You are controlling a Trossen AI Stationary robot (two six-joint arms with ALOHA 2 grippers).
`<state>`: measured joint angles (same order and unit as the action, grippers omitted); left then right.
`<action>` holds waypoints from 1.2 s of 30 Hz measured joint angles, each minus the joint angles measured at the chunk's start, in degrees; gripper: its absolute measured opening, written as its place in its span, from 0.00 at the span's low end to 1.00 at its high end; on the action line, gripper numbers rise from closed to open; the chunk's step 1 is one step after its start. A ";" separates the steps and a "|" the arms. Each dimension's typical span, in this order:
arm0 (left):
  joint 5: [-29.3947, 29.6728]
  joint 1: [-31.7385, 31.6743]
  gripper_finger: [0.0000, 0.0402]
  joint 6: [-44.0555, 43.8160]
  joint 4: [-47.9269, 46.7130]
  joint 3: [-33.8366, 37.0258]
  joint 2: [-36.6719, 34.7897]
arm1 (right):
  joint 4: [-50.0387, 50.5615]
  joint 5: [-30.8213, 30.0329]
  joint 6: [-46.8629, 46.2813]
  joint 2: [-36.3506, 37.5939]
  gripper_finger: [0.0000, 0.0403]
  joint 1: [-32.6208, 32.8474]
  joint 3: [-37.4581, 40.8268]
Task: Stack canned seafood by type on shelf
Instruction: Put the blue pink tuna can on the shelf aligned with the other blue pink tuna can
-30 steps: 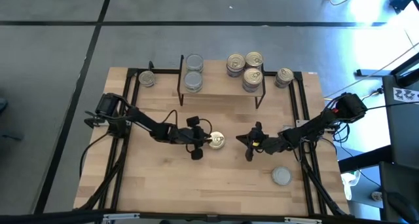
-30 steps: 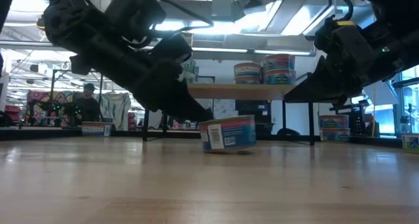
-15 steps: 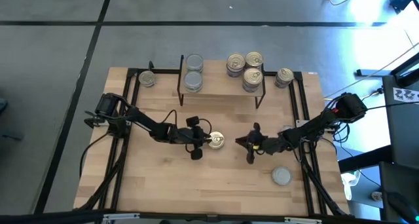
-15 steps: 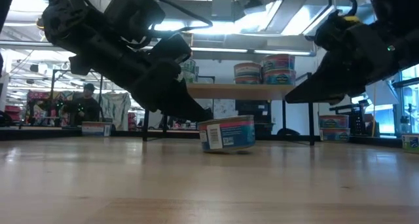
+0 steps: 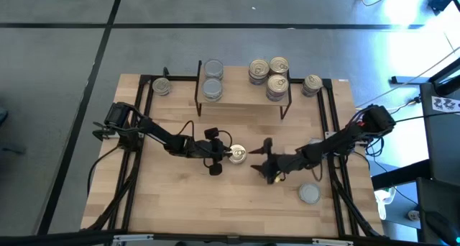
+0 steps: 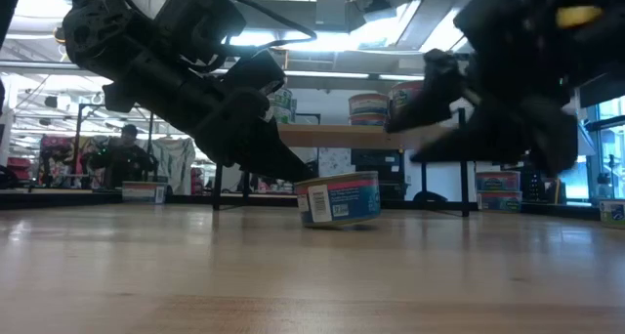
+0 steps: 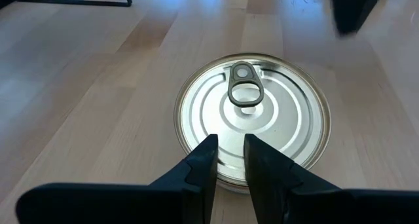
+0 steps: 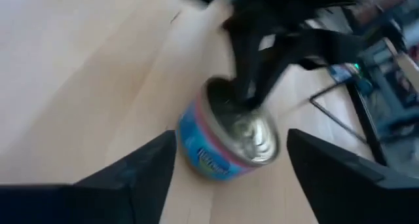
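The right gripper (image 5: 263, 163) has just swung in toward the middle of the surface (image 5: 180, 203) and spread its fingers wide; a second ago it hung farther back, clenched. It grasps nothing yet, and the pull-ring can (image 5: 237, 155) now lies just ahead of its tips, framed between its two fingers in the right wrist view. The left gripper (image 5: 219, 155) has not shifted: it sits on the can's other side, fingers nearly closed with only a narrow gap, tips resting over the can's near rim, gripping it and holding it tilted. This looks like a handover, the left steadying the can while the right comes to take it. Behind both grippers the shelf (image 5: 241, 95) already carries two groups of cans; several more wait on the surface.
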<state>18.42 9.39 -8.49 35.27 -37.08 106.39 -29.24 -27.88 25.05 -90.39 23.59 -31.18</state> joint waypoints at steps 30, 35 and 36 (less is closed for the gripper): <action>0.04 0.00 0.18 0.04 -0.09 0.02 0.00 | 18.07 5.54 28.43 -11.19 0.78 -8.53 -13.13; 0.01 0.00 0.18 0.16 -0.04 0.07 0.00 | 18.37 5.60 29.71 -11.12 0.78 -8.72 -13.13; 0.02 0.00 0.18 0.26 -0.04 0.07 0.00 | 18.31 5.59 29.66 -11.12 0.78 -8.64 -13.13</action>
<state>18.44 9.39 -8.23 35.22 -37.01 106.39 -10.94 -22.29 54.71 -101.51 14.95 -44.31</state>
